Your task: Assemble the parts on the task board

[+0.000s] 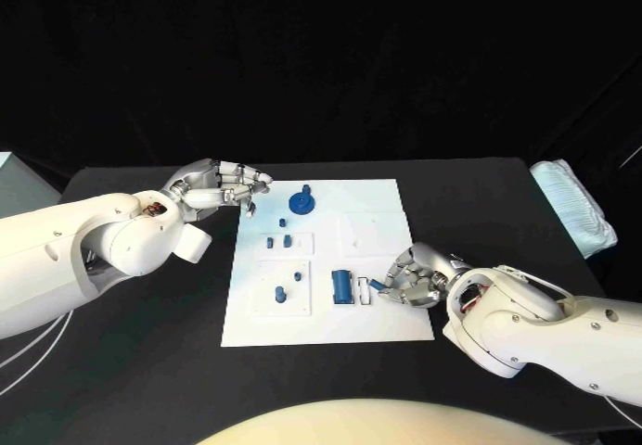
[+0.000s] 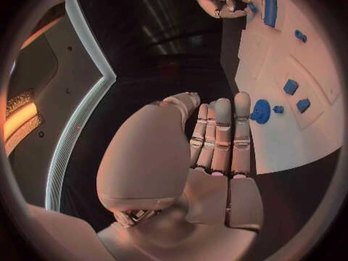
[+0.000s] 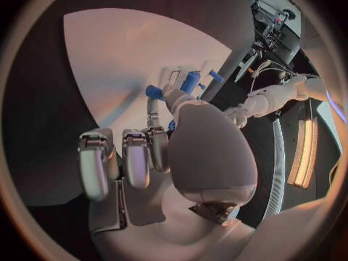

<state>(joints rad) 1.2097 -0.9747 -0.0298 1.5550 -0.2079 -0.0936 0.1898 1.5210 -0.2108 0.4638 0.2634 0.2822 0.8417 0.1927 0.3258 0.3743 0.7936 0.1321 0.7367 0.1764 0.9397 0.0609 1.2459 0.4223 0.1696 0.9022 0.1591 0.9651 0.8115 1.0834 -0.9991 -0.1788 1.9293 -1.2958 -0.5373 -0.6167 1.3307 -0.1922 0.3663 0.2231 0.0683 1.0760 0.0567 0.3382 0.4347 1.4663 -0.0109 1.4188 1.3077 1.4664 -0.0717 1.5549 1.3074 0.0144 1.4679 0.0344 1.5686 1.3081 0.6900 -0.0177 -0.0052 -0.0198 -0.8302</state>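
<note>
Pictured from the head cam: white task board [image 1: 361,324] at mid-table on a black table [image 1: 481,199], w/ small blue parts scattered across it. Round blue part [image 1: 305,201] near the board's far edge, two small blue pegs [image 1: 277,243] in a recess further in, another blue peg [image 1: 280,295] in the near-left recess, and a long blue block [image 1: 342,286] beside it.

Left hand [image 1: 214,188] poised at the board's far-left corner, fingers curled in, nothing visible in the grip; in the left wrist cam, fingers [image 2: 221,136] lying straight and close together, near the round blue part [image 2: 260,111] but apart from it.

Right hand [image 1: 415,275] down at the board's near-right edge, just beside the long block, fingers bent inward. Pinching a small blue part, not merely closed: can tell from head and wrist cams.

Folded pale cloth [image 1: 575,209] at the table's right edge.
</note>
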